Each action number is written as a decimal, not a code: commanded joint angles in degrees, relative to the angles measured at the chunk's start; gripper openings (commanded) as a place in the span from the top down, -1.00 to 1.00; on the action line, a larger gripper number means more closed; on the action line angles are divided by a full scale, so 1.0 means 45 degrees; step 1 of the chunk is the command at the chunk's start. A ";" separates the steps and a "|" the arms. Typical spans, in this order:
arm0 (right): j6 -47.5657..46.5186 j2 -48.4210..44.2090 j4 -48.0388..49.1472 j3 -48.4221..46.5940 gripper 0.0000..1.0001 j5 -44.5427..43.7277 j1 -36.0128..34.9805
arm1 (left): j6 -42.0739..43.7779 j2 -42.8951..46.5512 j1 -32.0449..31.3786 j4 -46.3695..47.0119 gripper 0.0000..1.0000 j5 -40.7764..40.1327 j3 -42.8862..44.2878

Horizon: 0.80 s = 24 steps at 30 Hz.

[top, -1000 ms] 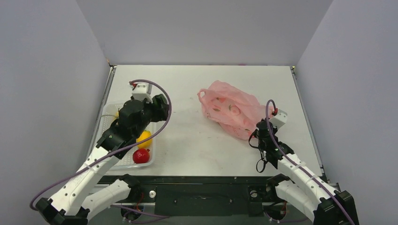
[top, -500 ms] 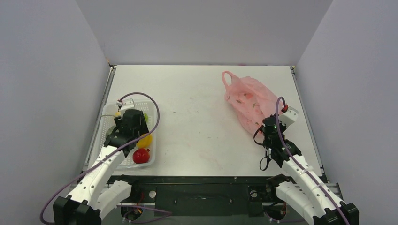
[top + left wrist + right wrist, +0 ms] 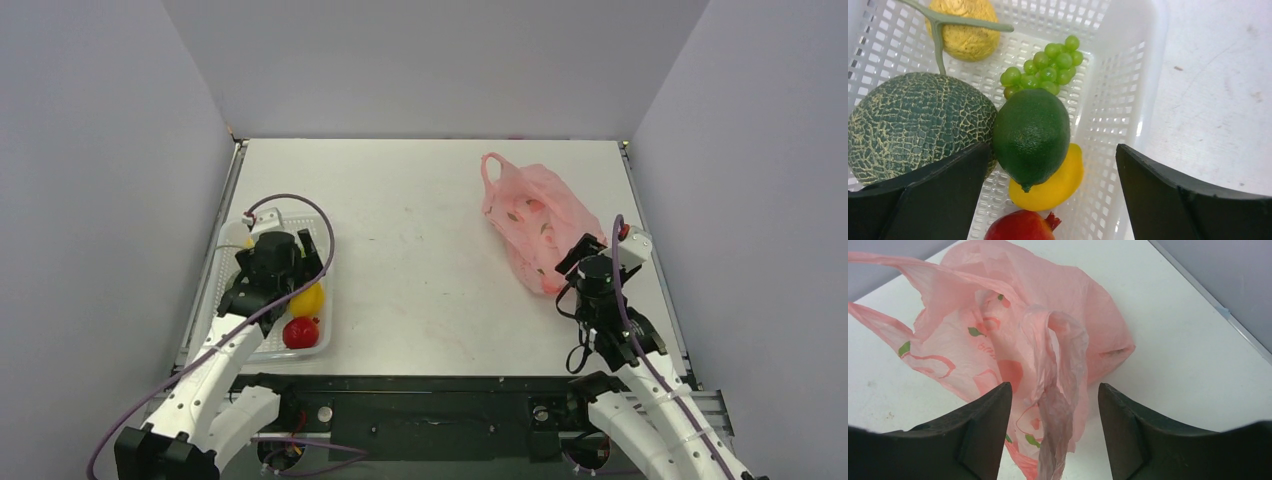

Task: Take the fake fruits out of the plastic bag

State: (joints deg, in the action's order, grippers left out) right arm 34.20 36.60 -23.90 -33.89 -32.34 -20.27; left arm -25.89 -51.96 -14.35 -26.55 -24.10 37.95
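We noted the plastic bag [image 3: 535, 215] lying crumpled at the right of the table [image 3: 420, 200]. The right arm reached toward its near end, with the right gripper [image 3: 1054, 390] parted either side of a twisted strand, not pinching it. The left arm bent over the white basket [image 3: 1108, 100]. The left gripper [image 3: 1050, 147] was spread wide and empty above the fake fruits [image 3: 1030, 135] inside.
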 commanded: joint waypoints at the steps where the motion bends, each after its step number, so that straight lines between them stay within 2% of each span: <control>1: -0.0302 -0.0711 -0.0932 -0.1160 -0.23 0.0142 0.0053 | 0.0102 0.1154 0.0098 -0.0014 -0.94 0.1109 0.1479; 9: -0.0752 -0.2009 -0.2616 -0.3080 -0.37 0.1697 0.0039 | 0.0166 0.3350 0.0098 -0.0511 -0.95 0.3130 0.3890; 19: -0.1861 -0.3470 -0.4304 -0.6132 -0.39 0.2702 0.0046 | -0.0455 0.5266 0.0088 0.0143 -0.95 0.4279 0.5949; 22: -0.1963 -0.4267 -0.4476 -0.6755 -0.59 0.2328 0.0051 | -0.0483 0.5793 0.0085 0.0203 -0.95 0.4265 0.6491; 24: -0.2048 -0.4759 -0.4464 -0.6921 -0.63 0.2089 0.0052 | -0.0419 0.6126 0.0100 0.0216 -0.95 0.4056 0.6715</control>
State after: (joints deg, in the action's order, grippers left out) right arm 27.40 18.72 -42.13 -62.26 -21.61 -20.27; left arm -27.44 -26.76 -14.15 -28.36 -6.48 64.69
